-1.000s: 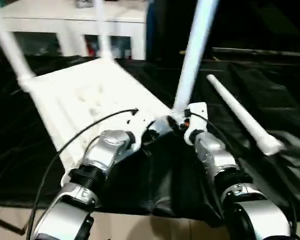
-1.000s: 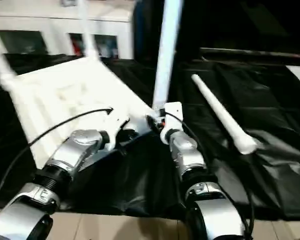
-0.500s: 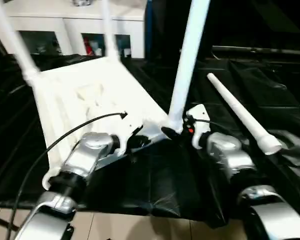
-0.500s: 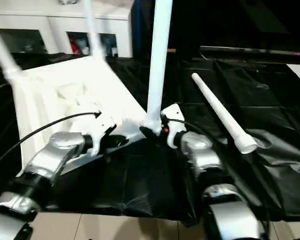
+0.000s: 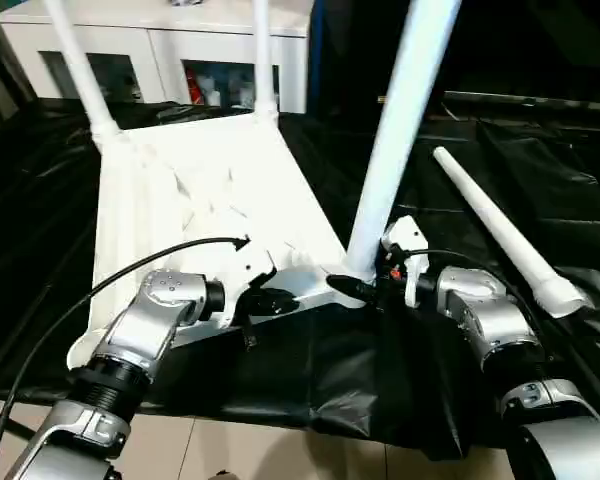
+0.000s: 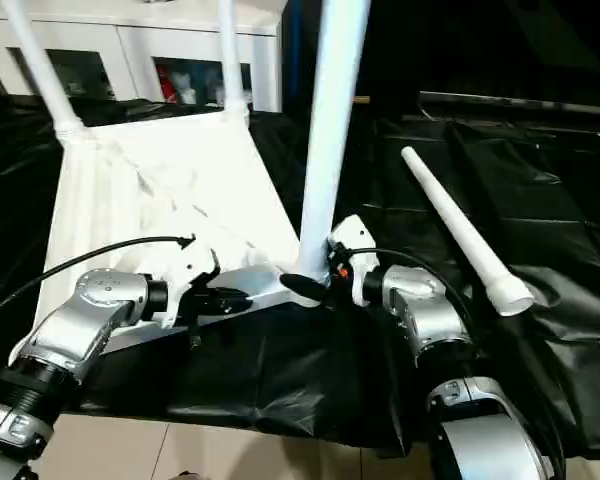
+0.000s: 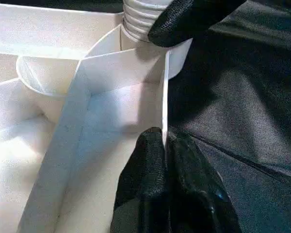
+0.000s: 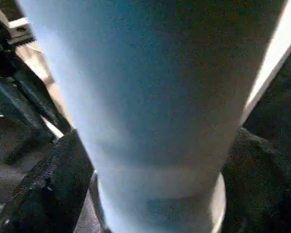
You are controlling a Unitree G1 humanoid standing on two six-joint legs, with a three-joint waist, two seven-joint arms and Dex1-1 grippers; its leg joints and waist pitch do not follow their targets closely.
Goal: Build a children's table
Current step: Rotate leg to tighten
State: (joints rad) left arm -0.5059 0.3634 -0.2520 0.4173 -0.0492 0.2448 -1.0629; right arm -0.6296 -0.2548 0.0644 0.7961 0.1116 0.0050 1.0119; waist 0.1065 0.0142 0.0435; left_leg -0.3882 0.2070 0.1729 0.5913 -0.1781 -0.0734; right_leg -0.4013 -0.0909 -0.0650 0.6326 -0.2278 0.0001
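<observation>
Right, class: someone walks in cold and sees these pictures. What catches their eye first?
Probably the tall white leg standing in the near corner of the upturned tabletop, with the right end effector around its base. Next, the spare leg lying on the black sheet to the right.

Since a second ago our two forearms swing apart, elbows outward, so both wrists now point inward at the near corner of the tabletop [image 5: 195, 200]. Our right pincer [image 5: 352, 288] now reaches sideways around the base of the upright leg [image 5: 395, 140]; our left pincer [image 5: 270, 300] lies along the near rim.
</observation>
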